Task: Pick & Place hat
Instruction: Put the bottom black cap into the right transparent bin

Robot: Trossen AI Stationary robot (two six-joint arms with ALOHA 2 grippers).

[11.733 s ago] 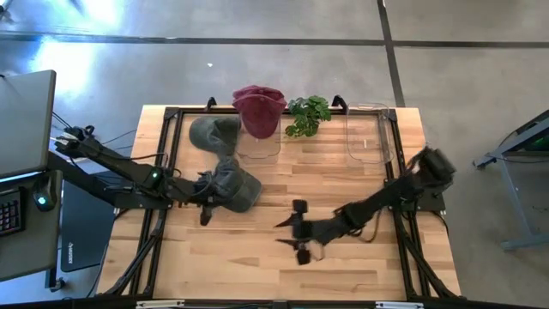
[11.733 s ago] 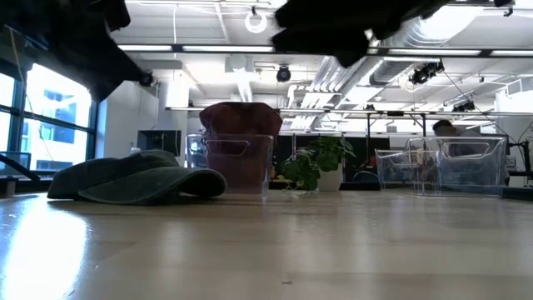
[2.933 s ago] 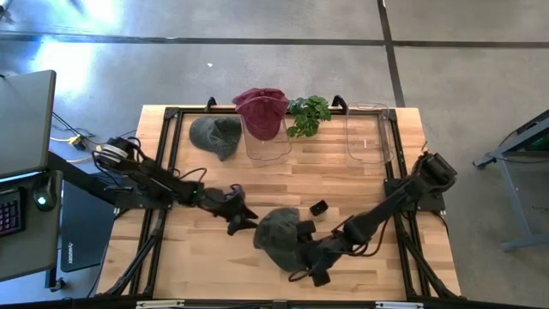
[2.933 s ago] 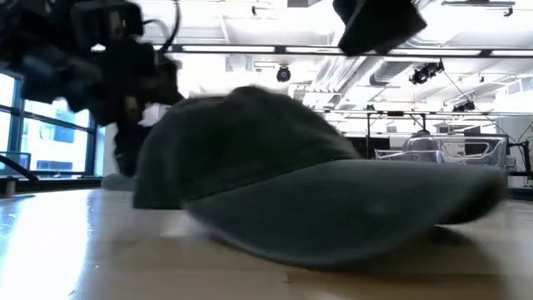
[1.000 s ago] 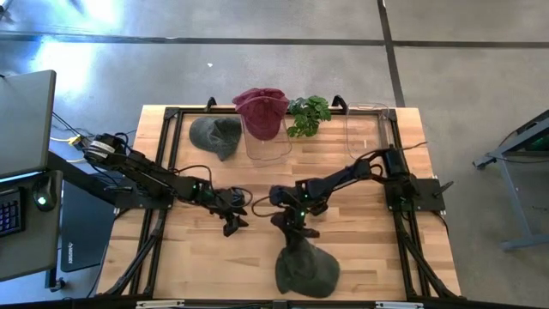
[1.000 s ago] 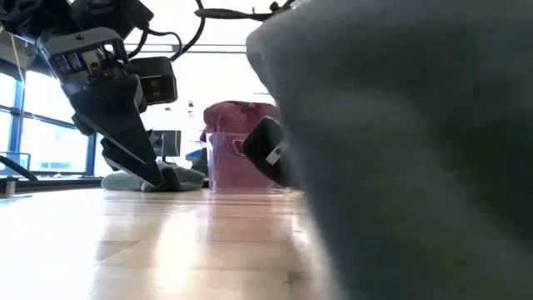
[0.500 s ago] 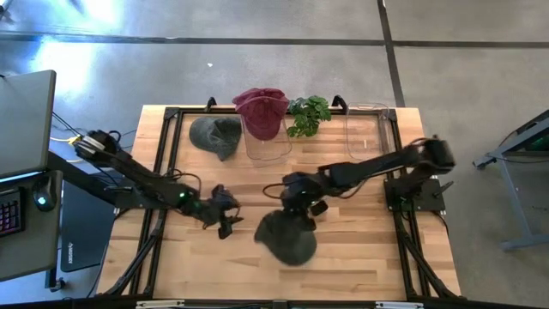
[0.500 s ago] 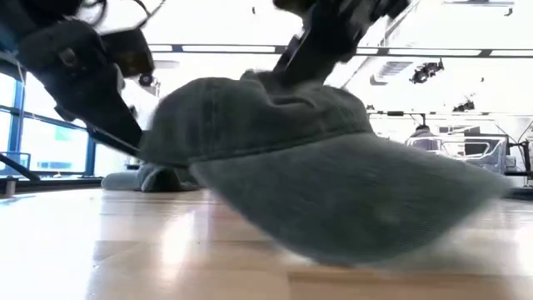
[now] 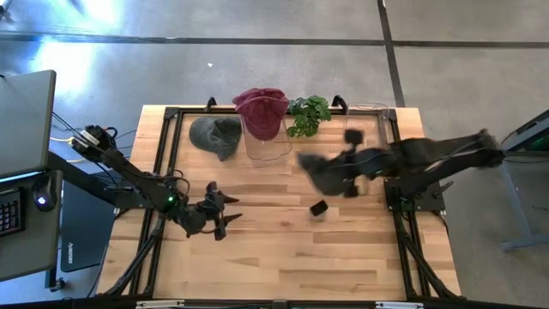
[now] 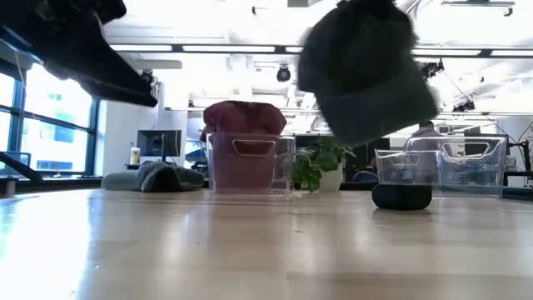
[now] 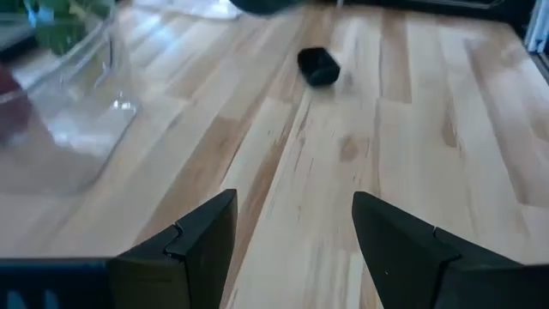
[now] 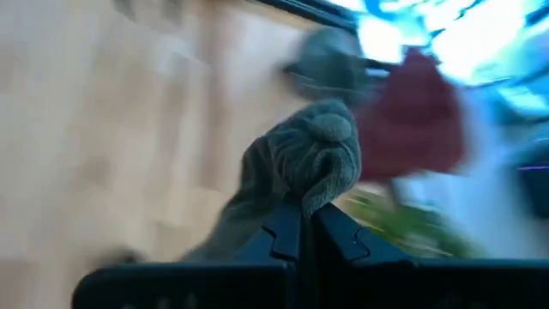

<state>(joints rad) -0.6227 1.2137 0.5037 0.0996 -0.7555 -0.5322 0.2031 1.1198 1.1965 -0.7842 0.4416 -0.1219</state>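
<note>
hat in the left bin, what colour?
Dark red hat, sitting in the clear bin; high view shows it best.

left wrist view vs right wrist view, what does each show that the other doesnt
Only the left wrist view shows the left gripper, fingers open over bare wood, and a small black object lying on the table. Only the right wrist view shows the right gripper shut on the green hat, with the red hat and a second green hat behind. Both show the wooden tabletop.
</note>
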